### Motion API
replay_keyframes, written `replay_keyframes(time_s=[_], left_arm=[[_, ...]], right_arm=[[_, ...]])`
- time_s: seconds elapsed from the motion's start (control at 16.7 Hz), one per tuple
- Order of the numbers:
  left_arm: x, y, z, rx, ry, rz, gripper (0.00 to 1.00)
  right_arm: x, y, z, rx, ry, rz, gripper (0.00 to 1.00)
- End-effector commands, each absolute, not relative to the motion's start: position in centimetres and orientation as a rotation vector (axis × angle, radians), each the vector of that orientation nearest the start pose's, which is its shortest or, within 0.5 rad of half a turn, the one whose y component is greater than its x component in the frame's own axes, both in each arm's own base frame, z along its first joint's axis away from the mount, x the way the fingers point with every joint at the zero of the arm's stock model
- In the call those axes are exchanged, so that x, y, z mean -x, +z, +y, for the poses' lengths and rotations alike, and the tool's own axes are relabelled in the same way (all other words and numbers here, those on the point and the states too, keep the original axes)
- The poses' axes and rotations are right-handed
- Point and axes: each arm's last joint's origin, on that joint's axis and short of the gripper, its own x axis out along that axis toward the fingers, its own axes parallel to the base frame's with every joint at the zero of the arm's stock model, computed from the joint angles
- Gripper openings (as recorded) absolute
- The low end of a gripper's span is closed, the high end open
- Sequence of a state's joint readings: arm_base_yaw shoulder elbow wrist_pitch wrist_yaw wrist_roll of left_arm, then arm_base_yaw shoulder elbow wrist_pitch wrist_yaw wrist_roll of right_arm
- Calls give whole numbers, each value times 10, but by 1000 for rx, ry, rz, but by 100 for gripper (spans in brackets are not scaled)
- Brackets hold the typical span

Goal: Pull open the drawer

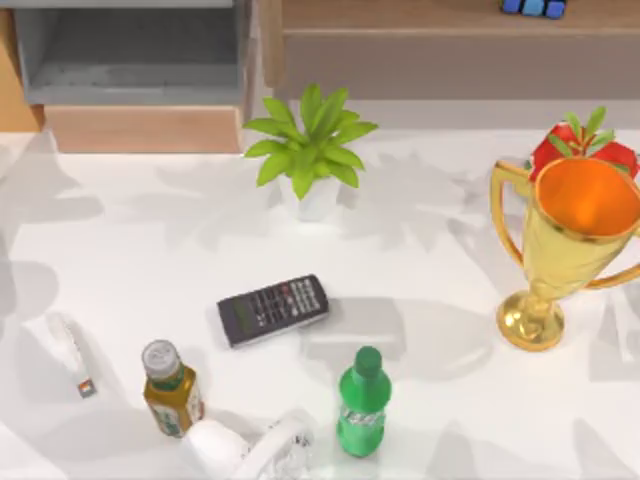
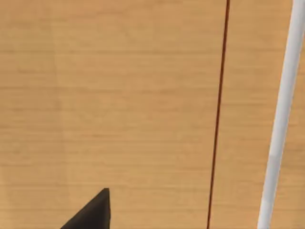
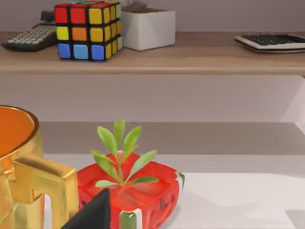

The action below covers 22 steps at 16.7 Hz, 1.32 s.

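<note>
Drawer [image 1: 130,60] top left, grey-lined, bottle labels unreadable

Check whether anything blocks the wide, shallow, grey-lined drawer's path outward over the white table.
Probably not. Away from the drawer, the red watermelon-shaped planter and the gold trophy stand at the top view's right. The leafy green plant in a white pot stands near the drawer's right end.
</note>
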<state>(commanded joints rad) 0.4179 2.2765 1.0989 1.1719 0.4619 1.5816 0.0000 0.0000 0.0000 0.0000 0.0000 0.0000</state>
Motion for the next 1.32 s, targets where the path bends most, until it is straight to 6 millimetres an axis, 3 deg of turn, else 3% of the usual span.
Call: replay_keyframes(time_s=[0.36, 0.72, 0.96, 1.32], left_arm=[[-408, 95, 169, -1568, -20, -15, 100], [-430, 95, 171, -1571, -16, -16, 100], [-433, 95, 171, -1571, -16, -16, 100], [-433, 95, 171, -1571, -16, -16, 55]], right_arm=[[-106, 160, -1, 0, 0, 0, 100], [-106, 160, -1, 0, 0, 0, 100], [-106, 160, -1, 0, 0, 0, 100], [-106, 160, -1, 0, 0, 0, 100]])
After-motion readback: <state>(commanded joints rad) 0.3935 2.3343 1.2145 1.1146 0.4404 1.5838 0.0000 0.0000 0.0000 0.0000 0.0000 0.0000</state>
